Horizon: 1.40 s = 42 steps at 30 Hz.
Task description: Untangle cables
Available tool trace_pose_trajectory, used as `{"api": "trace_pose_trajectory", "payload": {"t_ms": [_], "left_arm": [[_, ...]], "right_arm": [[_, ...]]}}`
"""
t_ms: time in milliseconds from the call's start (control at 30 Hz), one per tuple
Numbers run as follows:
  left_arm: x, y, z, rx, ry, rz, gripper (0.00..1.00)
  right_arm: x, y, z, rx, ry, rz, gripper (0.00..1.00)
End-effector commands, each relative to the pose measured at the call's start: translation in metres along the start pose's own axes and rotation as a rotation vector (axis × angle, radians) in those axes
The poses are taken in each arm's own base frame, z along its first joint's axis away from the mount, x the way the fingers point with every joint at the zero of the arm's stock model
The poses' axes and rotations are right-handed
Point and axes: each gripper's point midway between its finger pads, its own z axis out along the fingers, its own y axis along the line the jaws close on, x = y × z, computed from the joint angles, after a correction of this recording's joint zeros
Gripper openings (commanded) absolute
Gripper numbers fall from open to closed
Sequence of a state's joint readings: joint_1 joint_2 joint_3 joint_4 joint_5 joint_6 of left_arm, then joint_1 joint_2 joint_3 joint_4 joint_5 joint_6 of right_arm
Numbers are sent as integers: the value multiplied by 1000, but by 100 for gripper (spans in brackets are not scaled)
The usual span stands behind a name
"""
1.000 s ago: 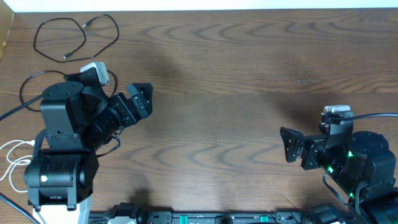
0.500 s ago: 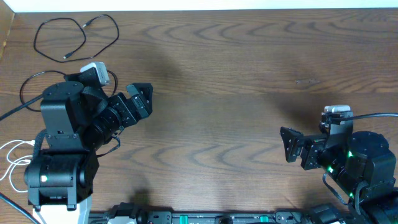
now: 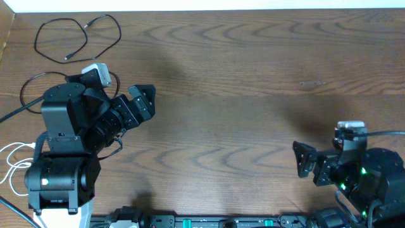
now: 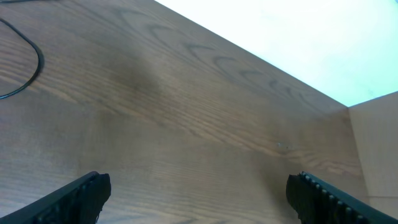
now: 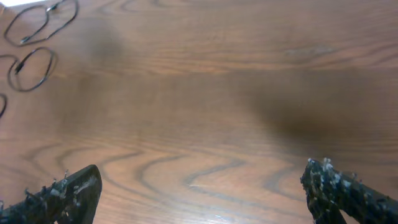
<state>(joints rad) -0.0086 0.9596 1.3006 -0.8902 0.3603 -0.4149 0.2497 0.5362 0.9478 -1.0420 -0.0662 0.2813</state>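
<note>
Black cable (image 3: 85, 41) is laid in a loose loop at the upper left of the overhead frame, its long axis running left to right, with both plugs pointed down-left. A second black cable (image 3: 23, 90) is curled just below it, partly hidden by the left arm (image 3: 63, 126), and a white cable (image 3: 11, 170) is seen at the lower left edge. The left gripper (image 3: 147, 101) and right gripper (image 3: 304, 161) are held spread wide above the wooden table (image 3: 221, 95), with nothing grasped.
</note>
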Motion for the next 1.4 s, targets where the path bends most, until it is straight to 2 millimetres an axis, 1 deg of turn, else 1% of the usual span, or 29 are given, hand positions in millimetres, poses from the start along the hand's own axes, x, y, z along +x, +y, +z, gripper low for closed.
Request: {"api": "trace_pose_trajectory", "payload": {"t_ms": [0,100,233,333,433,567,733,933,1033,1267,1367], "left_arm": [[-4,-2,-3,-1,-15,6,96],[-4,-2,-3,-1,-15,6,96],[-4,-2,-3,-1,-15,6,96],[-4,-2,-3,-1,-15,6,96],[-4,-2,-3,-1,-15,6,96],[-4,-2,-3,-1,-15,6,96],[-4,-2,-3,-1,-15,6,96],[-4,-2,-3,-1,-15,6,96],[-4,-2,-3,-1,-15,6,96],[-4,-2,-3,-1,-15,6,96],[-4,-2,-3,-1,-15,6,96]], "right_arm": [[4,-16,0,56,-42,-39,99],[9,-29,8,88,-95,-10,99],[18,-41,21,96,-172,15,99],[22,-47,31,99,-234,0,99],[23,-48,39,91,-294,-58,99],[19,-47,45,82,-381,-157,99],[17,-49,54,81,-465,-224,99],[20,-56,65,96,-524,-232,99],[18,-60,69,104,-552,-232,99],[11,-61,76,98,-651,-249,99],[12,-62,80,95,-677,-254,99]]}}
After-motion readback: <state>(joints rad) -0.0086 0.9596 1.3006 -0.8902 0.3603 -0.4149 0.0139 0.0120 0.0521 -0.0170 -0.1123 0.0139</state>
